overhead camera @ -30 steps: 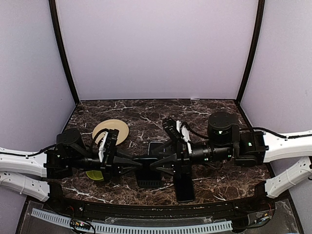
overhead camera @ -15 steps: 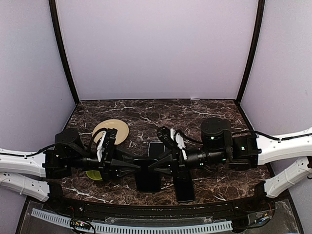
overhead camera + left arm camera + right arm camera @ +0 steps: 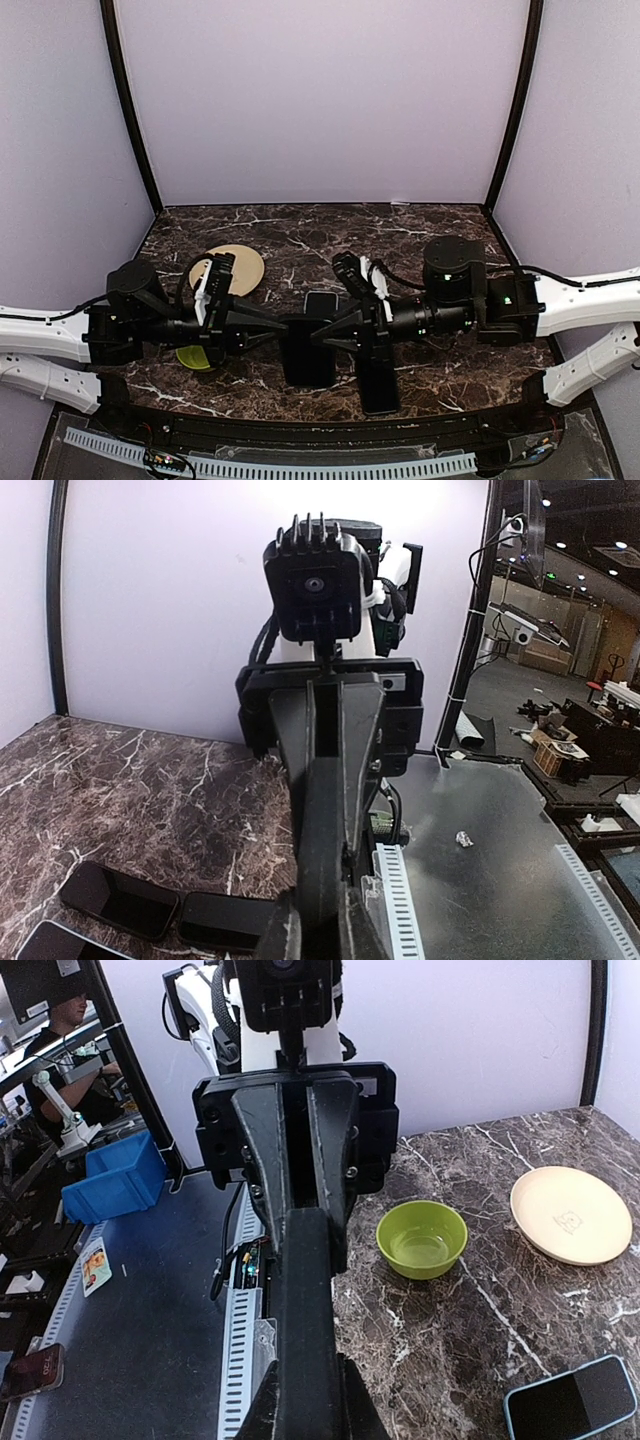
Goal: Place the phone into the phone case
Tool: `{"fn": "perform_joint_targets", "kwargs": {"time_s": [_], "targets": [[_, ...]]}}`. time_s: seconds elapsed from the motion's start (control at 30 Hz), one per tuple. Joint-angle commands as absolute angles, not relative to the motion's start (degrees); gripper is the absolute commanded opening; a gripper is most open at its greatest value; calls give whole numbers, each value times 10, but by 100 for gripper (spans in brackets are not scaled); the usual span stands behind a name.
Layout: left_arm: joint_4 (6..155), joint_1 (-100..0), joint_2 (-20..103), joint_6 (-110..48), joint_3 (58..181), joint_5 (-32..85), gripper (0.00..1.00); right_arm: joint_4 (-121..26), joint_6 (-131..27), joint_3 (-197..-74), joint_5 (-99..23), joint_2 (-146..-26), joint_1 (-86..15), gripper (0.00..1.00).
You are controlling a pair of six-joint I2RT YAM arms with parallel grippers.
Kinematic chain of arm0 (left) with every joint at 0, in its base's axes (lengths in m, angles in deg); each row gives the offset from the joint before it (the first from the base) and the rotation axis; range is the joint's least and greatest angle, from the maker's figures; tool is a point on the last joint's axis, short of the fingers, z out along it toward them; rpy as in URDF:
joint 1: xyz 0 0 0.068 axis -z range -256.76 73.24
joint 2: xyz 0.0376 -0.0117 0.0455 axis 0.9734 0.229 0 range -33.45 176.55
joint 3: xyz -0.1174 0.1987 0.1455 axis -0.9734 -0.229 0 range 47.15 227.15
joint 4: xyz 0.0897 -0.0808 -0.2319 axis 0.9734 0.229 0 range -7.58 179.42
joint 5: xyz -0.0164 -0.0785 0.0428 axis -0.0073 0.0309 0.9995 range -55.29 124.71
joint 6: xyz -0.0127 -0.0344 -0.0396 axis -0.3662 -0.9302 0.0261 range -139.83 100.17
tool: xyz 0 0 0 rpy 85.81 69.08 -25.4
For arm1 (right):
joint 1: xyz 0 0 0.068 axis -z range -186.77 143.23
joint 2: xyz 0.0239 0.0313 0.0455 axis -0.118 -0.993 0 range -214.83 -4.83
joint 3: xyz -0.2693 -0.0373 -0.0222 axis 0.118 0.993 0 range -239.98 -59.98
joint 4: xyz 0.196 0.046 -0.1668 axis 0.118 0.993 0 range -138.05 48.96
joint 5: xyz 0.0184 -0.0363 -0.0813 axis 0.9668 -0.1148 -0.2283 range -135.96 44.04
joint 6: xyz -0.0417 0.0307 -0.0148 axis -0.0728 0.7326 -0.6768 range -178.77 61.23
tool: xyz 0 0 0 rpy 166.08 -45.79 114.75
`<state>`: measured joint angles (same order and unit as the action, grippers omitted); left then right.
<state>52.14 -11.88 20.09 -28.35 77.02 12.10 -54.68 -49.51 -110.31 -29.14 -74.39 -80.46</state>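
Observation:
A flat black slab (image 3: 308, 350), phone or case I cannot tell, hangs above the table between both grippers. My left gripper (image 3: 283, 336) is shut on its left edge and my right gripper (image 3: 336, 336) on its right edge. The slab shows edge-on in the left wrist view (image 3: 325, 820) between my left gripper's (image 3: 322, 905) fingers. It shows the same way in the right wrist view (image 3: 305, 1310) between my right gripper's (image 3: 306, 1395) fingers. A dark phone with a pale rim (image 3: 320, 303) lies just behind the slab. Another black phone (image 3: 378, 386) lies near the front edge.
A cream plate (image 3: 228, 268) and a green bowl (image 3: 194, 358) sit at the left, beside the left arm; both show in the right wrist view, bowl (image 3: 422, 1238) and plate (image 3: 570, 1215). The pale-rimmed phone (image 3: 572, 1397) lies on the marble. Dark phones (image 3: 120, 900) lie at lower left.
The left gripper stays shut on the slab; the right one has just closed on it. The pair stayed roughly in place. The slab now sits slightly higher and further from the front edge.

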Motion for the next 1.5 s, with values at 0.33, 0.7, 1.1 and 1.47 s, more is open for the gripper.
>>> {"fn": "perform_joint_targets", "kwargs": {"time_s": [0.33,0.7,1.1,1.47], "targets": [[452,-119,227,-306,718,112,54,-660,-373,-1142,-268,-721,-762,0],[390,-119,239,-364,700,93,0,-653,-358,-1137,-264,-741,-761,20],[301,-121,259,-473,692,101,0,-694,-304,-1071,-251,-796,-774,0],[795,-121,217,-538,726,441,57,-604,-94,-1017,-261,-839,-774,0]]}}
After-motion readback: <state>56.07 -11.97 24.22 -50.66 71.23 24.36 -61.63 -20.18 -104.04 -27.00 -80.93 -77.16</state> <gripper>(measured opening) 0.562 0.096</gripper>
